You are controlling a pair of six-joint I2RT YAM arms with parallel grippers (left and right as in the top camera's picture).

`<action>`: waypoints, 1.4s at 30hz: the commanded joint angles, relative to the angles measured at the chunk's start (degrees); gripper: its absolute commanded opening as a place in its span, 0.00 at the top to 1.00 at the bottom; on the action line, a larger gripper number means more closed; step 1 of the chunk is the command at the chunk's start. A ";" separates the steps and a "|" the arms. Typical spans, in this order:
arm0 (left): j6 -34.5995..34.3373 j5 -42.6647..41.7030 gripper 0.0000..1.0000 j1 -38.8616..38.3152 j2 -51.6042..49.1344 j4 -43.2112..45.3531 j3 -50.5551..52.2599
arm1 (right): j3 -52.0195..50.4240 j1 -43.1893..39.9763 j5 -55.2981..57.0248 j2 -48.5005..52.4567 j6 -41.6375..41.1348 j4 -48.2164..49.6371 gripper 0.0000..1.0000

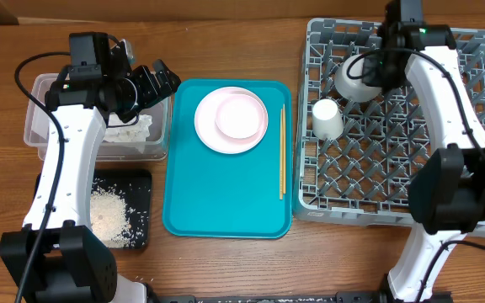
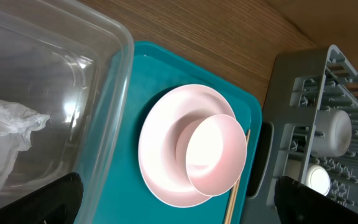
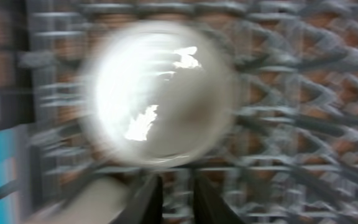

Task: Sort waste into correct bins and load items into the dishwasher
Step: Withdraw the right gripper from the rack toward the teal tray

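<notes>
R end effector (image 3: 178, 182): grip unclear (blur), at white bowl (image 3: 160, 93) in rack (image 1: 360, 177) | L end effector (image 1: 160, 77): released, over tub (image 1: 34, 109) edge | Risk: bowl unseated on pegs, may tip onto cup (image 1: 327, 119)

On my overhead feed the table (image 1: 226, 42) is mid-brown with a wood grain. The serving tray (image 1: 226, 202) is plain teal, and the plate (image 1: 207, 126) and bowl (image 1: 241, 115) on it are a matching pale pink. The chopsticks (image 1: 282, 151) are light tan. The rack (image 1: 331, 42) is a grey lattice; its cup (image 1: 327, 119) is white and its other bowl (image 1: 348, 84) white too. The tub (image 1: 34, 126) is clear and the tissue (image 1: 133, 130) inside is white. The black tray (image 1: 141, 189) is speckled with white rice (image 1: 108, 215).
</notes>
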State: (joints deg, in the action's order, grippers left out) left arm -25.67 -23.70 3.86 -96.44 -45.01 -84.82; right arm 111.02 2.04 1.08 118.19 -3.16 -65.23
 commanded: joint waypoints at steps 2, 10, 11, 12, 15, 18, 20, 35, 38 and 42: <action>0.39 0.37 0.00 -0.13 0.46 0.00 -1.51 | 2.32 4.35 -14.19 -5.27 -0.52 -0.57 0.65; 0.39 0.37 0.00 -0.13 0.46 0.00 -1.51 | -0.02 6.45 -21.51 -4.94 -5.18 0.52 0.00; 0.39 0.37 0.00 -0.13 0.46 0.00 -1.51 | -0.09 6.47 -21.55 -4.92 -5.22 0.59 0.00; 0.39 0.37 0.00 -0.13 0.46 0.00 -1.51 | -0.07 6.47 -21.35 -4.72 -5.22 0.61 0.11; 0.39 0.37 0.00 -0.13 0.46 0.00 -1.51 | -0.07 6.49 -18.80 -4.37 -6.29 0.48 0.58; 0.39 0.37 0.00 -0.13 0.46 0.00 -1.51 | -0.09 7.54 -12.96 -3.37 -7.17 0.42 0.61; 0.39 0.37 0.00 -0.13 0.46 0.00 -1.51 | -0.09 8.94 -8.96 -2.58 -7.21 0.42 0.60; 0.39 0.37 0.00 -0.13 0.46 0.00 -1.51 | -0.09 15.96 4.74 3.37 -7.61 2.34 0.52; 0.39 0.37 0.00 -0.13 0.46 0.02 -1.51 | -0.09 15.96 4.92 4.37 -7.58 2.78 0.51; 0.39 0.37 0.00 -0.13 0.46 0.02 -1.51 | -0.09 15.96 4.90 5.79 -7.58 2.73 0.53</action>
State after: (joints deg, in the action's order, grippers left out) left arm -25.67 -23.70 3.86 -96.44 -45.01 -84.82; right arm 111.09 18.17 4.75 122.63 -10.46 -62.72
